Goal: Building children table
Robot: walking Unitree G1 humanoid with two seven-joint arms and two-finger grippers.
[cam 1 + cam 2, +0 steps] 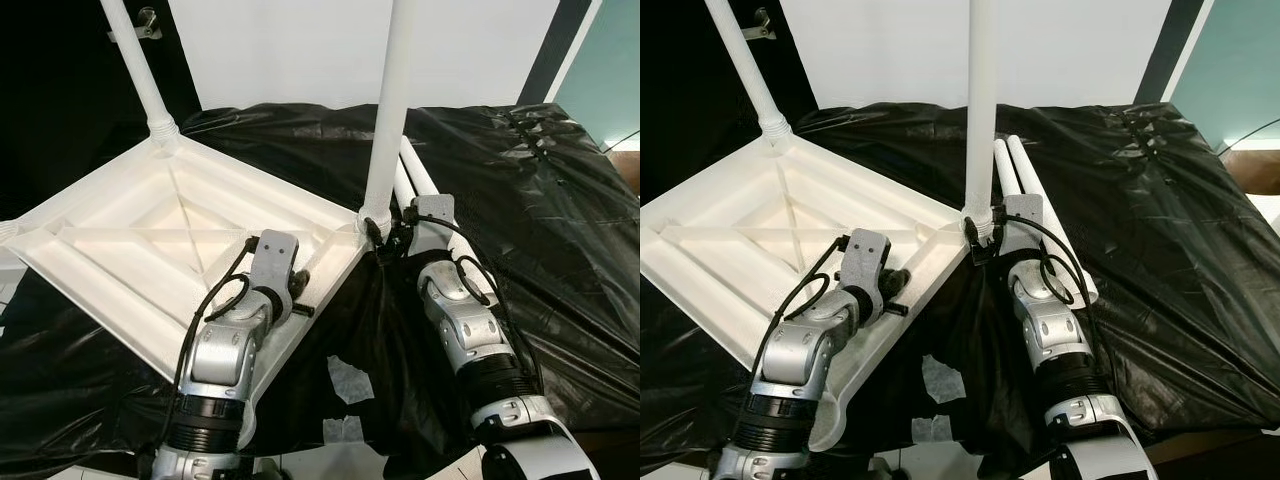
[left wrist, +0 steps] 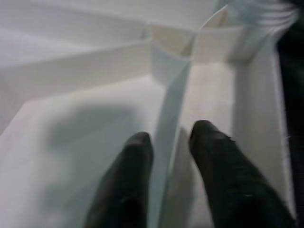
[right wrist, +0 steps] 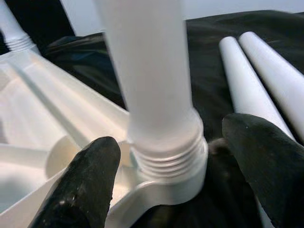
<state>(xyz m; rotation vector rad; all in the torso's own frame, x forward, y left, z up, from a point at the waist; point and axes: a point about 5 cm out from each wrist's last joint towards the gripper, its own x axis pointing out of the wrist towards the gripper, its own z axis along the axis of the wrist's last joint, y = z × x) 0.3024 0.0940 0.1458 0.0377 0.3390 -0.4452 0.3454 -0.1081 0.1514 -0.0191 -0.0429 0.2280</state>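
Standing at a work surface draped in black plastic sheeting (image 1: 560,200), a humanoid robot assembles a child's table, whose white plastic tabletop (image 1: 130,240) lies upside down, ribbed underside up, tilted and overhanging the near edge. Two legs are already fitted: a far leg (image 1: 135,60) rises at a slant from the back corner, and a near leg (image 1: 388,110) stands upright in the socket at the corner closest to the robot's right side. The right gripper (image 3: 175,175) sits at the base of that near leg, its two black fingers spread wide on either side of the threaded collar and not touching it in the wrist view, so the leg stands on its own. The left gripper (image 2: 171,156) rests on the underside of the tabletop, fingers apart and straddling a thin white rib (image 2: 166,123); whether they press on it cannot be told. Two loose legs (image 1: 1025,175) lie side by side on the sheeting just beyond the right gripper. By this onlooker's reckoning the job is about half done: two corners remain to be fitted, after which the table must be turned upright. How tightly the near leg is screwed home cannot be judged.
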